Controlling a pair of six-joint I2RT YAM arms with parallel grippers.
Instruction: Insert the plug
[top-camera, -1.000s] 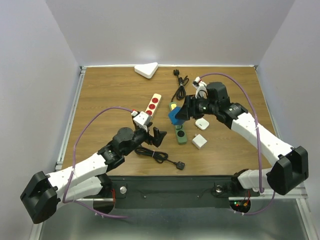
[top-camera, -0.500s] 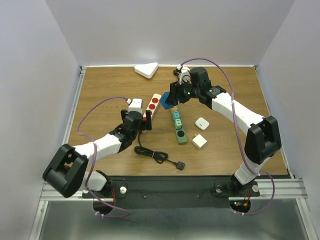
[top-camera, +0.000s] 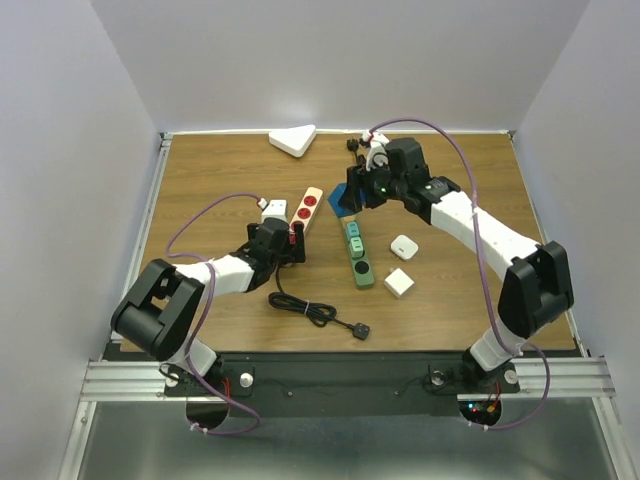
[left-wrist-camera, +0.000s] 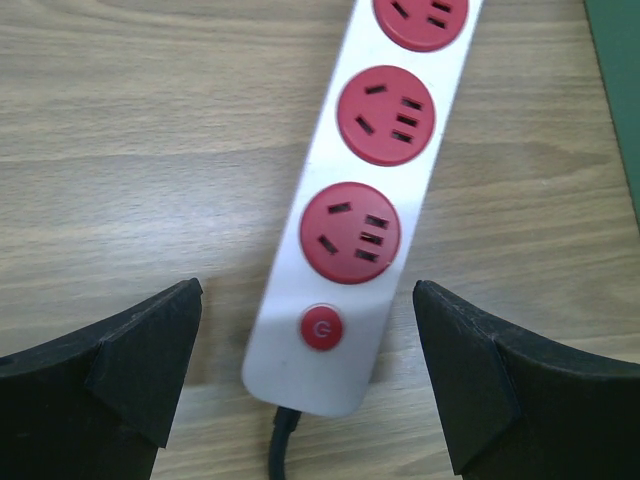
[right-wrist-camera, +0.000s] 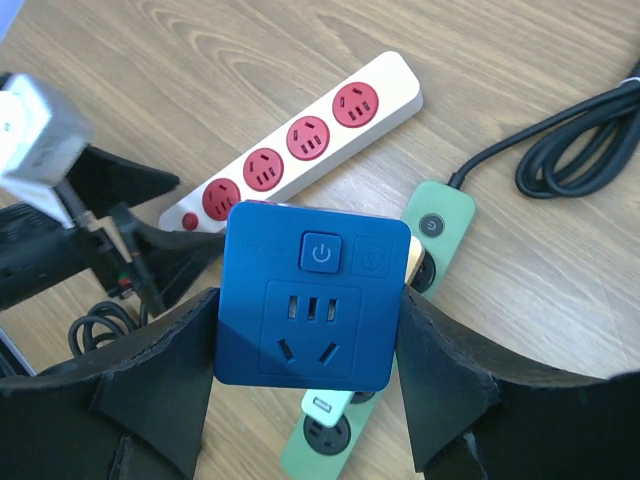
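I have the right gripper (right-wrist-camera: 305, 300) clamped on the blue adapter plug (right-wrist-camera: 315, 310), held up over the far end of the green power strip (right-wrist-camera: 430, 225). My left gripper (left-wrist-camera: 305, 290) stands wide, its fingers either side of the switch end of the white power strip (left-wrist-camera: 365, 200).

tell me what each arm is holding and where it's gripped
Right end effector: blue square plastic adapter plug, gripped by its two opposite sides. Left end effector: open, holding nothing.
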